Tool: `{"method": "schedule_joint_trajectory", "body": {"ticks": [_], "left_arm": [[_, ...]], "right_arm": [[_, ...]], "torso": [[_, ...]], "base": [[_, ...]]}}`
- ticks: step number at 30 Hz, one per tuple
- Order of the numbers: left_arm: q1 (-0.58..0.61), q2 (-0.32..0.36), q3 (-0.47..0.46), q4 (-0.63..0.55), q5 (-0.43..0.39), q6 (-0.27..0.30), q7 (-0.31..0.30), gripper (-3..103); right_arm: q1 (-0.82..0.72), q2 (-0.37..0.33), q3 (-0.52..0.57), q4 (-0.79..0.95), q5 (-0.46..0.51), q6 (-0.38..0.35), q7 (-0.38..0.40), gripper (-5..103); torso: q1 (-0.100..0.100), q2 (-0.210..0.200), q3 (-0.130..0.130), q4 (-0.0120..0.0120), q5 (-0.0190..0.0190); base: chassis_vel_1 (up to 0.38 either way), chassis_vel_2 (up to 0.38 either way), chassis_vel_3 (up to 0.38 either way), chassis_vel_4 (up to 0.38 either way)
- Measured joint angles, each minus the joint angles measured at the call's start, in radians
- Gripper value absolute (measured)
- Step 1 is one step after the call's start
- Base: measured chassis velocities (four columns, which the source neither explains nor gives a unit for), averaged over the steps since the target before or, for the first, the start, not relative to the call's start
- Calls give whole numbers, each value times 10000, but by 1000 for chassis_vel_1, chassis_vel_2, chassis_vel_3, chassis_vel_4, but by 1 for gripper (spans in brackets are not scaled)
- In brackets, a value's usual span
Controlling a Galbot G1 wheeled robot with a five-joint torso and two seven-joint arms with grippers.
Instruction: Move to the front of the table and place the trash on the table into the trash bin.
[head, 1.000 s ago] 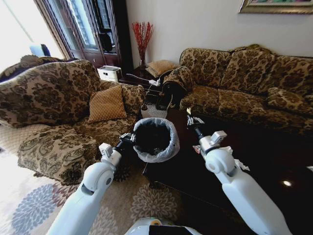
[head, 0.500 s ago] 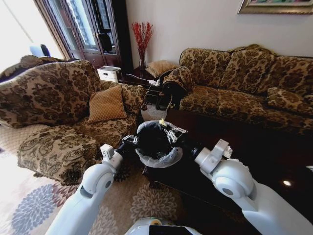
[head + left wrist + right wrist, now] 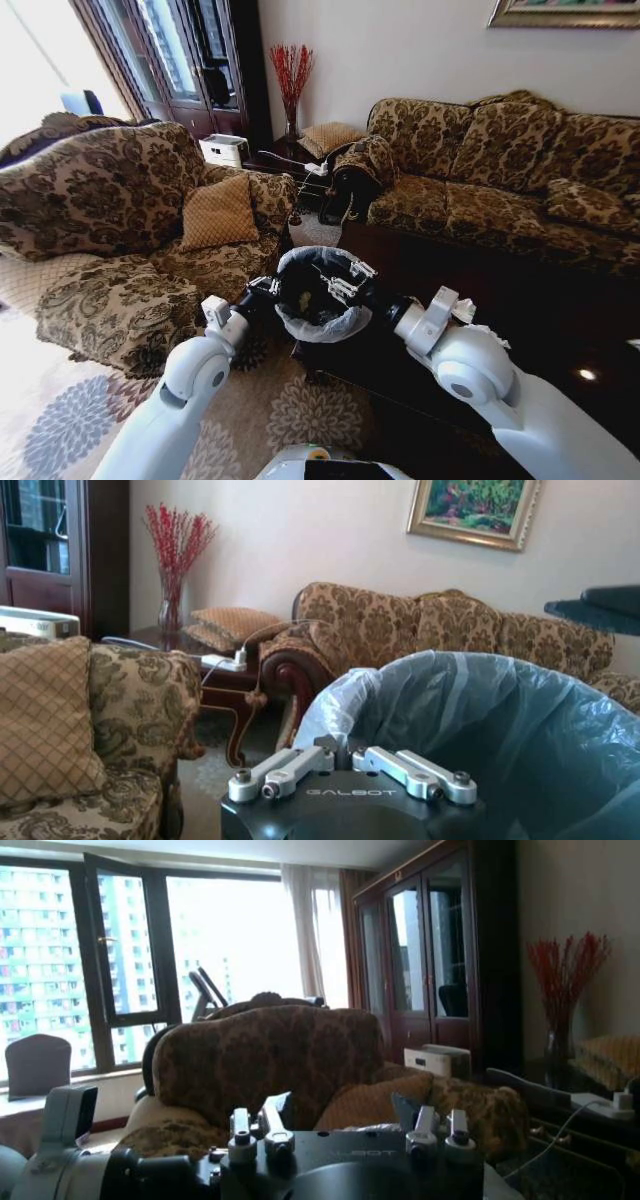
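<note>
Over the trash bin (image 3: 322,318), right hand (image 3: 335,288) (spread).

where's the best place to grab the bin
Probably the bin's near rim, from the armchair side: the left gripper is there, the table blocks the other side, and the right gripper hangs over the open mouth.

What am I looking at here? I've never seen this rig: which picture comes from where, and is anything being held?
This is a wheeled robot with two white arms. The wide picture comes from its head camera, looking down; the other two come from cameras on each wrist. The left gripper grips the rim of the trash bin, a black bin with a pale liner, beside the dark table. The right gripper hovers open over the bin's mouth, with a yellowish scrap lying inside. Some white trash sits on the table behind the right arm.
</note>
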Motion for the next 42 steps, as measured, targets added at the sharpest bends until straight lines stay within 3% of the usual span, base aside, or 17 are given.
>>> {"method": "schedule_joint_trajectory", "body": {"ticks": [1,3,5,12,14,21,26,32,42], "left_arm": [[23,-1,-7,0,5,-3,1,3],[35,3,-20,0,7,-7,1,3],[58,17,-68,30,27,-19,1,3],[84,2,-143,62,62,-186,2,3],[148,-33,-233,41,136,-280,11,3],[105,-106,-234,31,230,-280,63,3],[0,-132,-206,40,252,-280,71,3],[-165,-83,-157,153,180,-293,73,3],[-271,-122,-142,264,0,-324,74,3]], "right_arm": [[46,35,111,-59,42,132,226,73],[81,40,193,-109,118,202,388,73],[214,25,467,-300,325,341,944,89],[85,18,1196,-1582,60,674,2449,99],[-335,182,1598,-2710,-165,649,3187,100],[-666,959,1719,-5179,-1379,776,3202,100],[-390,1859,1352,-7714,-2225,1059,2162,100],[-195,2530,1094,-8915,-2694,1224,1824,100],[7,2976,940,-9627,-3000,847,2109,99]], "torso": [[0,0,0,0,0],[0,0,0,0,-1],[0,0,0,1,-1],[0,0,0,0,-3],[1,0,1,0,1],[0,0,1,0,0],[1,-1,1,1,1],[1,0,1,1,-1],[1,-1,1,-1,-3]], "base": [[0,0,0,0],[0,0,0,0],[0,0,0,0],[0,0,0,0],[0,0,0,0],[0,0,0,0],[0,0,0,0],[0,0,0,0],[-26,-25,-27,-26]]}}
